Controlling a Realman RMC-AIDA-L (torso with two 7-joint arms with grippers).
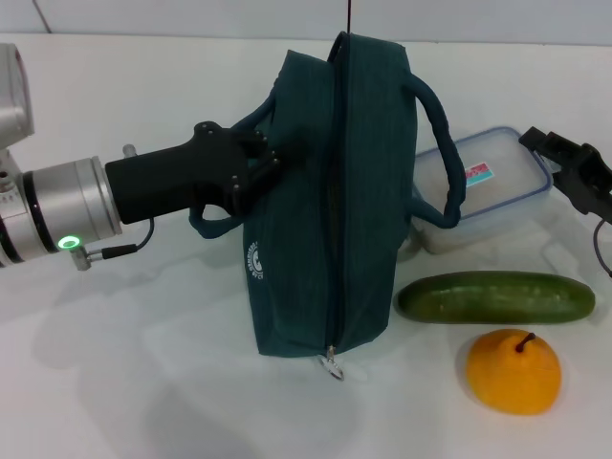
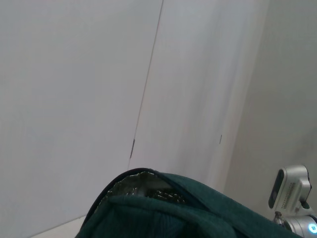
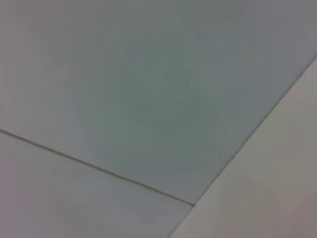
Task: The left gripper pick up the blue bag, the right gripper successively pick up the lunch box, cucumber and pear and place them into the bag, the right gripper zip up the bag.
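In the head view the left gripper, left of centre, is clamped on the side fabric of the blue bag, inside the loop of the near handle, which stands on edge in the middle of the frame with its zipper facing the camera and the ring pull low near the table. The bag looks soft and floppy, so I judge it will sag and fold unless held taut; its mouth seems barely parted in the left wrist view, where a silvery lining shows. The right gripper sits at the right edge, just beside the far corner of the lunch box, its fingers partly closed on the rim there. The lunch box, right of the bag and partly under the other handle, appears stiff, light and smooth; gripping across its blue rim at a short side seems safest. The cucumber lies lower right, glossy and likely to roll, best taken mid-length. The pear, below it, is round and bruisable.
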